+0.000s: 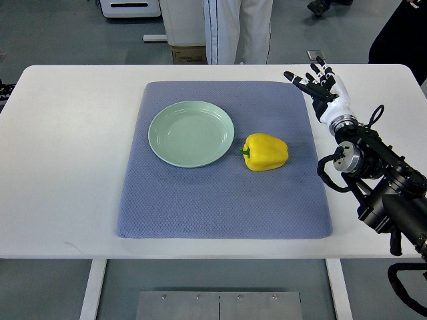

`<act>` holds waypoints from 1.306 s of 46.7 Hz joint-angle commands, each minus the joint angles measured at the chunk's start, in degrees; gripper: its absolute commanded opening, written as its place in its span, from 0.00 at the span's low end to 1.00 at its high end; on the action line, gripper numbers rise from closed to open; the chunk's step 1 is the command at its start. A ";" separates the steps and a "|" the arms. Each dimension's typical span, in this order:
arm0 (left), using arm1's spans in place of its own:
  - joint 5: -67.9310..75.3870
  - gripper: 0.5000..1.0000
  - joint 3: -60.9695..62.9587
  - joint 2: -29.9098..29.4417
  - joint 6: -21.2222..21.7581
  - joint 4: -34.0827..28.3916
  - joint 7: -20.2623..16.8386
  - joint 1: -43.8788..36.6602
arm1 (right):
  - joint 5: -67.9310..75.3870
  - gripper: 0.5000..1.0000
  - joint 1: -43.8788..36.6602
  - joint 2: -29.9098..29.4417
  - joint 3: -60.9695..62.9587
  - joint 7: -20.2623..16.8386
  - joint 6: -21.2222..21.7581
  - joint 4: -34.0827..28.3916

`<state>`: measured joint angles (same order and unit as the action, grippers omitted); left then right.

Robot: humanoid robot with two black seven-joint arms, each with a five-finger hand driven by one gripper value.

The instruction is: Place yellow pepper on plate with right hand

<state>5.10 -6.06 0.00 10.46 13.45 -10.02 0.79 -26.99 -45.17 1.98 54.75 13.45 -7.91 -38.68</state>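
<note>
table [67, 167], white, carries a blue-grey mat [200, 207] at its centre, with a person's legs [237, 30] standing at the far edge. pale green plate [191, 133] sits empty on the mat's far left part. yellow pepper [265, 152] lies on the mat just right of the plate, not touching it. right hand [320, 87] hovers over the mat's far right corner, fingers spread, holding nothing.
</note>
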 commanded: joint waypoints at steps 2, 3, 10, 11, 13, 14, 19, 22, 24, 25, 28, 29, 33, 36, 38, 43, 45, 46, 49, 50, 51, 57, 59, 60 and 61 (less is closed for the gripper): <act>0.00 1.00 0.09 0.00 0.09 0.00 0.00 0.00 | 0.00 1.00 -0.01 0.13 0.00 0.09 0.00 -0.08; 0.00 1.00 0.09 0.00 0.00 0.00 0.00 -0.09 | 0.00 1.00 -0.01 0.13 0.00 0.09 0.00 -0.08; 0.00 1.00 0.00 0.00 0.00 0.00 0.00 -0.09 | 0.00 1.00 0.08 0.22 0.00 0.44 0.00 -0.08; 0.00 1.00 0.09 0.00 0.00 0.00 0.00 -0.09 | 0.00 1.00 0.08 0.22 0.00 0.44 0.00 -0.08; 0.00 1.00 0.00 0.00 0.00 0.00 0.00 0.00 | 0.00 1.00 0.08 0.22 0.00 0.44 -0.09 -0.08; 0.00 1.00 0.00 0.00 0.00 0.00 0.00 0.00 | 0.00 1.00 0.08 0.22 0.00 0.44 -0.01 -0.08; 0.00 1.00 0.00 0.00 0.09 0.00 0.00 0.09 | 0.00 1.00 0.08 0.40 0.09 0.44 -0.09 -0.08; 0.00 1.00 0.00 0.00 0.09 0.00 0.00 0.09 | 0.00 1.00 0.08 0.40 0.09 0.44 -0.09 -0.08; 0.00 1.00 0.00 0.00 0.09 0.00 0.00 0.09 | 0.00 1.00 0.08 0.48 0.09 0.44 0.00 -0.08; 0.00 1.00 0.00 0.00 0.09 0.00 0.00 0.09 | 0.00 1.00 0.08 0.57 0.09 0.44 0.00 -0.08; -0.09 1.00 0.00 0.00 0.00 0.00 0.00 0.09 | 0.00 1.00 0.08 0.92 0.09 0.44 0.08 -0.08; 0.00 1.00 0.00 0.00 0.00 0.00 0.00 0.09 | 0.00 1.00 0.08 0.92 0.00 0.44 0.08 -0.08; 0.00 1.00 0.00 0.00 0.09 0.00 0.00 0.09 | 0.00 1.00 0.08 0.92 0.00 0.44 0.17 -0.08; 0.00 1.00 0.00 0.00 0.09 0.00 0.00 0.09 | 0.00 1.00 0.08 1.01 0.00 0.44 0.26 -0.08; -0.09 1.00 0.00 0.00 0.09 0.00 0.00 0.09 | 0.00 1.00 0.08 1.10 0.00 0.44 0.35 -0.08; 0.00 1.00 0.00 0.00 0.00 0.00 0.00 0.09 | 0.00 1.00 0.08 1.10 -0.52 0.44 0.61 -0.16; -0.09 1.00 0.00 0.00 0.09 0.00 0.00 0.09 | 0.00 1.00 -0.01 1.10 -0.87 0.44 0.61 -0.16; 0.00 1.00 0.00 0.00 0.09 -0.09 0.00 0.09 | 0.00 1.00 -0.01 1.10 -1.05 0.52 0.61 -0.16; -0.09 1.00 0.00 0.00 0.00 0.00 0.00 0.09 | 0.00 1.00 -0.01 1.10 -1.14 0.79 0.52 -0.25; -0.09 1.00 0.00 0.00 0.09 0.00 0.00 0.09 | 0.00 1.00 -0.01 1.10 -1.23 0.88 0.52 -0.25; 0.00 1.00 0.00 0.00 0.00 0.00 0.00 0.09 | 0.00 1.00 -0.01 1.19 -1.14 1.05 0.52 -0.25; 0.00 1.00 0.00 0.00 0.09 0.00 0.00 0.09 | 0.00 1.00 -0.01 1.36 -1.14 1.14 0.52 -0.16; -0.09 1.00 0.00 0.00 0.09 0.00 0.00 0.09 | 0.00 1.00 0.08 1.80 -1.14 1.14 0.61 -0.16; 0.00 1.00 0.00 0.00 0.09 0.00 0.00 0.09 | 0.00 1.00 0.17 1.98 -1.14 1.14 0.61 -0.16; 0.00 1.00 0.00 0.00 0.00 -0.09 0.00 0.09 | 0.00 1.00 0.25 2.07 -1.14 1.14 0.79 -0.16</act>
<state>5.05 -6.07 0.00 10.51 13.43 -10.02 0.88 -26.98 -45.16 3.58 53.59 14.57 -7.38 -38.87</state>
